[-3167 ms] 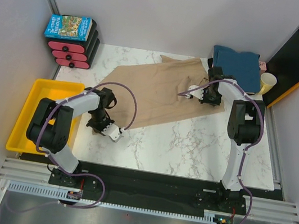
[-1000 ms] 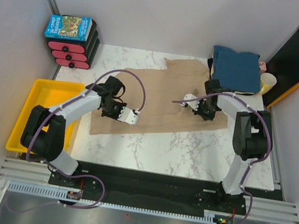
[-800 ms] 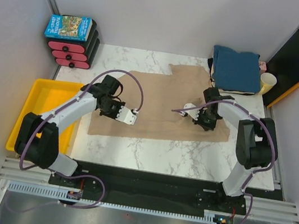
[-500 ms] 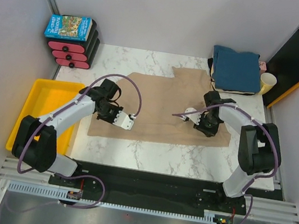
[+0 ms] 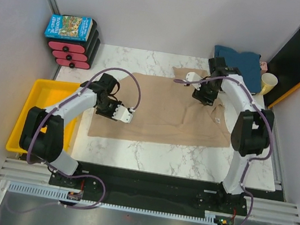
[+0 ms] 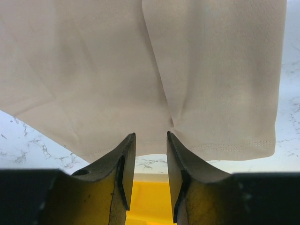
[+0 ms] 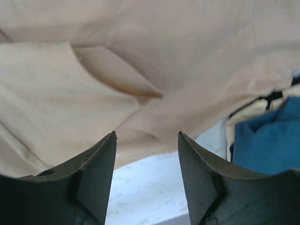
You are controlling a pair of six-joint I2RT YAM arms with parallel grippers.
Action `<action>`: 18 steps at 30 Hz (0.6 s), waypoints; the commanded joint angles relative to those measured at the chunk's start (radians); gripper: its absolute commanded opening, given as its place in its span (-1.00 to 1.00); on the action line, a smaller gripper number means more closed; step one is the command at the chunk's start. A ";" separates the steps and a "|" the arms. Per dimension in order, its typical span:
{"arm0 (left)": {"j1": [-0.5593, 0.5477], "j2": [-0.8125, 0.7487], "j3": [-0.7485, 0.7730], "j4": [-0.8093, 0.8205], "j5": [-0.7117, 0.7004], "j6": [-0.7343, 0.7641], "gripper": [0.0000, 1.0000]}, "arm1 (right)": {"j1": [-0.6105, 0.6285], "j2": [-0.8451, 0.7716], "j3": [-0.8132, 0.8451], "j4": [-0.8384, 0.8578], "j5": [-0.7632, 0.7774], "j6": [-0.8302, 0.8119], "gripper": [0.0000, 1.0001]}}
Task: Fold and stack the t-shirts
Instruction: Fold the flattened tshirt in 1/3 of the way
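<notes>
1. A tan t-shirt (image 5: pixel 167 112) lies spread flat at the centre of the marble worktop (image 5: pixel 189 153).
2. The left gripper (image 6: pixel 151 136), at the shirt's 9 o'clock edge, is narrowly parted and empty.
3. The right gripper (image 7: pixel 146 133), at its 1 o'clock corner, is wide and empty.
4. A folded teal t-shirt (image 5: pixel 248 68) lies at 1 o'clock.

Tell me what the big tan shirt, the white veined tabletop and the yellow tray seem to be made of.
Large tan shirt: soft knit cloth, matte; it creases and shows a stitched hem.
White grey-veined tabletop: marble or a marble-look laminate, smooth; the veining cannot settle which.
Yellow rectangular tray: probably moulded plastic, evenly coloured with a slight sheen.
</notes>
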 commanded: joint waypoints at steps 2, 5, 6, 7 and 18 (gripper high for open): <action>0.005 0.037 0.038 0.013 -0.014 0.038 -0.21 | 0.001 0.208 0.314 -0.257 -0.132 -0.128 0.41; 0.003 0.040 0.033 0.015 -0.016 0.031 -0.21 | 0.003 0.308 0.490 -0.378 -0.167 -0.211 0.57; 0.005 0.039 0.030 0.015 -0.017 0.028 -0.21 | 0.004 0.332 0.515 -0.392 -0.170 -0.235 0.60; 0.005 0.035 0.027 0.013 -0.017 0.026 -0.21 | 0.007 0.338 0.529 -0.400 -0.170 -0.248 0.69; 0.003 0.008 -0.001 0.015 -0.026 0.005 -0.22 | 0.055 0.230 0.358 -0.490 -0.126 -0.453 0.75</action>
